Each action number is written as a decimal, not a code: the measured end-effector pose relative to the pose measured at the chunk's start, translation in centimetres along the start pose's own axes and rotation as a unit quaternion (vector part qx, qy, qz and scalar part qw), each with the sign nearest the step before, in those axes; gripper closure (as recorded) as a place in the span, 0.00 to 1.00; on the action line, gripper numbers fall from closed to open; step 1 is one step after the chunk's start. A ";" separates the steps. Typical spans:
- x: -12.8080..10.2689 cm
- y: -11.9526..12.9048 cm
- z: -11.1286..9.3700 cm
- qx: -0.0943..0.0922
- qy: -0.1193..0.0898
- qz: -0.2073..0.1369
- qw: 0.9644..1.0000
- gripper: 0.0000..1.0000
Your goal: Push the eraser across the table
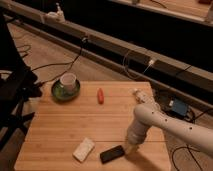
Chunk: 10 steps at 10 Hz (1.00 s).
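Wooden table [75, 120]: bent arm [150, 117] points claw [131, 148] down beside eraser [112, 153].

Light bench [87, 122], green saucer [56, 93] with white cup [68, 80] set far left, red item [100, 95] mid-back, whitish block [84, 149] and black eraser [112, 154] laid near front, tool [131, 148] held at eraser's right end.

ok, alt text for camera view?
The gripper sits low at one end of the black eraser, near the front edge of the table. A beige block lies beside it; a cup on a green plate and a red item sit behind.
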<state>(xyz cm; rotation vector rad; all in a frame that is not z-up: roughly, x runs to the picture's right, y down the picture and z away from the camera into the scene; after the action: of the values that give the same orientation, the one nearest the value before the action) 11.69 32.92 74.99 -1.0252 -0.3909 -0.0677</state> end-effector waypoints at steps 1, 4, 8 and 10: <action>-0.5 0.0 0.5 -0.008 -0.002 -0.007 1.000 1.00; -2.2 -0.6 0.7 -0.013 -0.008 -0.032 0.999 1.00; -4.9 -0.7 1.2 -0.030 -0.015 -0.074 0.997 1.00; -5.9 -0.6 1.6 -0.043 -0.017 -0.090 0.995 1.00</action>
<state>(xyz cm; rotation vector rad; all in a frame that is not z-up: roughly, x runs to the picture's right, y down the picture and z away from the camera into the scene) 5.58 33.20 74.12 -1.0753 -0.5147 -0.2315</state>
